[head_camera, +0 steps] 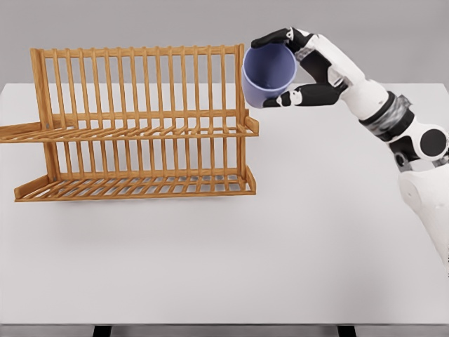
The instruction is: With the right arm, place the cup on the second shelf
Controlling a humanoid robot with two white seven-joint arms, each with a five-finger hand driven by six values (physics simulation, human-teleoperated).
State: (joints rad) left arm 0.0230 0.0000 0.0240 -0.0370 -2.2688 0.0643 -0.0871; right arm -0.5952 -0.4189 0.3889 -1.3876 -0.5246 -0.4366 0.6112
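The right hand (298, 67) was closed around the cup (269, 76), with dark fingers (270, 36) curled over the top of its rim and the thumb and other fingers pressed along its lower side. The arm came in from the right edge of the view, its white forearm slanting up and to the left from a grey and black wrist cuff. The cup was a soft blue-violet, and it was held up in the air, clear of the tabletop (280, 239), roughly upright so that its open mouth faced up, and I could look straight into its hollow. Its long axis therefore ran roughly up and down, rather than lying flat. The cup sat just beside the upper right corner of the wooden dish rack (140, 126), its left rim seeming to touch or overlap the rack's right end post, though I could not tell whether they truly met. It hung above the level of the upper shelf (151, 132) and to its right end, not resting on it. The lower shelf (140, 186) lay near the tabletop's left rear part, and the rack's slatted back stood upright behind both shelves.
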